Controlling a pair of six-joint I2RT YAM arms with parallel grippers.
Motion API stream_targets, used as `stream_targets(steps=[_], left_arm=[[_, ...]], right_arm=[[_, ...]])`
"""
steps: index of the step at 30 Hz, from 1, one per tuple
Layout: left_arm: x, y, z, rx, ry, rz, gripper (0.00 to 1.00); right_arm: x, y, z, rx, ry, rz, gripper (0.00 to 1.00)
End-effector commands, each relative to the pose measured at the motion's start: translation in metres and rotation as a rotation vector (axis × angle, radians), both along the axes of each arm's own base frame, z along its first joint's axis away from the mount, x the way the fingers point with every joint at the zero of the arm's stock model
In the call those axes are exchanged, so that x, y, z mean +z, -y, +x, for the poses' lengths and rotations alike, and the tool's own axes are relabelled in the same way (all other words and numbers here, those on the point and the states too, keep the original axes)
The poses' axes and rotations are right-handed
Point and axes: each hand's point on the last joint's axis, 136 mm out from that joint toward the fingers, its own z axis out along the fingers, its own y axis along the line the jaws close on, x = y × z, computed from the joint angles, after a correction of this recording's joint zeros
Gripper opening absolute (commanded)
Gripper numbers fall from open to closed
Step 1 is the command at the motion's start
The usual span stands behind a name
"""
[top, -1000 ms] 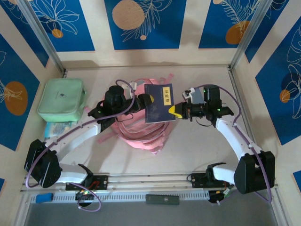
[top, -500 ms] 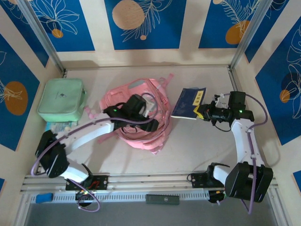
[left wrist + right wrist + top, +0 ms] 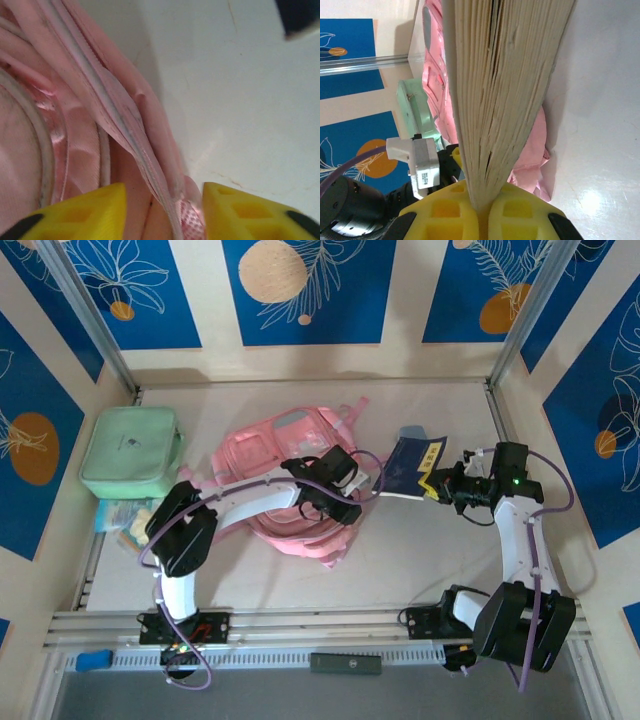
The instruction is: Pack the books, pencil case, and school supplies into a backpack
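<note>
Right gripper (image 3: 432, 483) clamps book (image 3: 405, 468), yellow label (image 3: 432, 453) illegible

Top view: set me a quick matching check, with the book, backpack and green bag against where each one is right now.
Things:
1. book
2. backpack
3. green bag

Places:
A. at the left edge of the table
B. clamped in the right jaws
C. mid-table, under the left arm

Pairs: 1-B; 2-C; 3-A
</note>
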Motion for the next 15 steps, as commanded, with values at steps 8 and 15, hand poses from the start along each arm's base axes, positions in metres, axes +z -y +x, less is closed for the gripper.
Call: stream_targets(steps=[8,15], left_arm=[[0.016,0.0,0.012,0.008,0.061,0.018,0.0],[0.1,-0.018,0.035,0.074,0.216,-0.066,0.0]], right_arm=[[0.007,-0.003,-0.002,0.02,0.039,0.027,0.0],[0.016,-0.018,-0.01,0.079,0.039,0.021,0.0]])
